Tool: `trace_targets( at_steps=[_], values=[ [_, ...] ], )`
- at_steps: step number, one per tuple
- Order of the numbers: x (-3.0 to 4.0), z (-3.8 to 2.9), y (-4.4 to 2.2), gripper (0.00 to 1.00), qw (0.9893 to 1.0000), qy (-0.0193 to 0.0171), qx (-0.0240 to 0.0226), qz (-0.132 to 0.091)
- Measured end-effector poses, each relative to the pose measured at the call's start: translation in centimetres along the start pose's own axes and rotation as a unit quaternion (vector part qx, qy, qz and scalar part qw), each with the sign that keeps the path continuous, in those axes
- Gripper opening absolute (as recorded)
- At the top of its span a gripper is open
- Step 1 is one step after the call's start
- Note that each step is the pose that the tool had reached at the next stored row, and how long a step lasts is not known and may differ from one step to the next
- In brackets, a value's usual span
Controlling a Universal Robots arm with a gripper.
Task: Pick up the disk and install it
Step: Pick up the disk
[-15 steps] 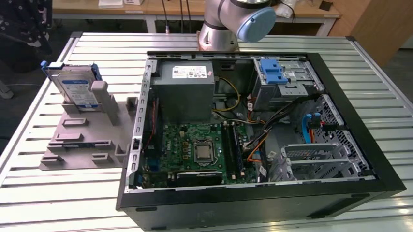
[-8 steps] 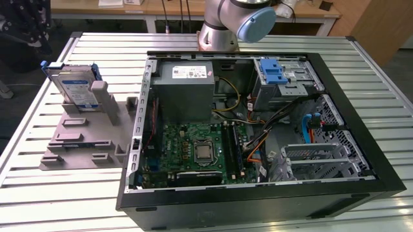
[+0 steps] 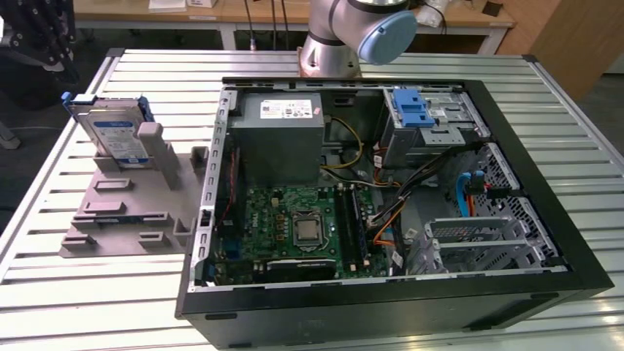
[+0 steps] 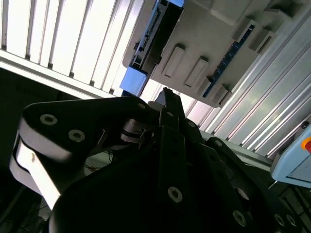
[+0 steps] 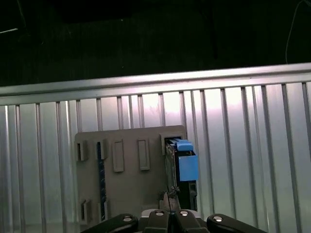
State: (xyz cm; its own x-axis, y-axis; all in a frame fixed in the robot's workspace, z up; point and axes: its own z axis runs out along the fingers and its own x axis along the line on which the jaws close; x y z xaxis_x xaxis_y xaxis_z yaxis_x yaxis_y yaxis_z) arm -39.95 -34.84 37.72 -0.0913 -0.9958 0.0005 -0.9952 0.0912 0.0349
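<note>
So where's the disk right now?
In the exterior view the disk stands on edge in the grey holder, on the exterior view's left of the open computer case.

A slatted aluminium counter (image 3: 556, 110) is spreading across the exterior view, its pale ribs running side to side and catching bright light from above. Beyond its far edge a wooden desk (image 3: 117, 11) is standing on white legs, with papers (image 3: 168, 4) lying on its top. At the exterior view's right a wooden panel (image 3: 575, 40) is rising behind the counter's corner. Dark floor (image 3: 28, 157) is showing past the counter at the exterior view's left. In both wrist views the ribs are glaring almost white, and the surroundings past the counter's edge are lying in deep shadow.
</note>
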Motion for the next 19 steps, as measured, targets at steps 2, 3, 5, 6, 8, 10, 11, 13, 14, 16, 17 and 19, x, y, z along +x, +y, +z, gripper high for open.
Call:
trace_targets(
  at_steps=[2,3,5,6,8,10,11,13,14,16,17,19],
  values=[
    [0.0,0.0,0.0,0.11,1.0,0.0,0.0,0.0],
    [0.0,0.0,0.0,0.11,1.0,0.0,0.0,0.0],
    [0.0,0.0,0.0,0.11,1.0,0.0,0.0005,-0.001],
    [0.0,0.0,0.01,0.11,1.0,0.0,0.0011,-0.003],
    [0.0,0.01,0.0,0.11,0.9999,0.0004,0.0022,-0.016],
    [0.0,0.05,0.0,0.11,0.9994,0.0009,0.0027,-0.034],
    [0.0,0.08,0.0,0.11,0.9991,0.0012,0.0029,-0.043],
    [0.0,0.17,0.05,0.11,0.9985,0.0015,0.0044,-0.054],
    [0.01,0.24,0.23,0.11,0.9985,0.0014,0.0063,-0.054],
    [0.03,0.48,0.86,0.11,0.9985,0.0012,0.0103,-0.054],
    [-0.01,0.61,1.21,0.17,0.9984,0.0012,0.0125,-0.054],
    [-0.31,0.9,1.39,0.23,0.9984,0.0011,0.014,-0.054]
  ],
)
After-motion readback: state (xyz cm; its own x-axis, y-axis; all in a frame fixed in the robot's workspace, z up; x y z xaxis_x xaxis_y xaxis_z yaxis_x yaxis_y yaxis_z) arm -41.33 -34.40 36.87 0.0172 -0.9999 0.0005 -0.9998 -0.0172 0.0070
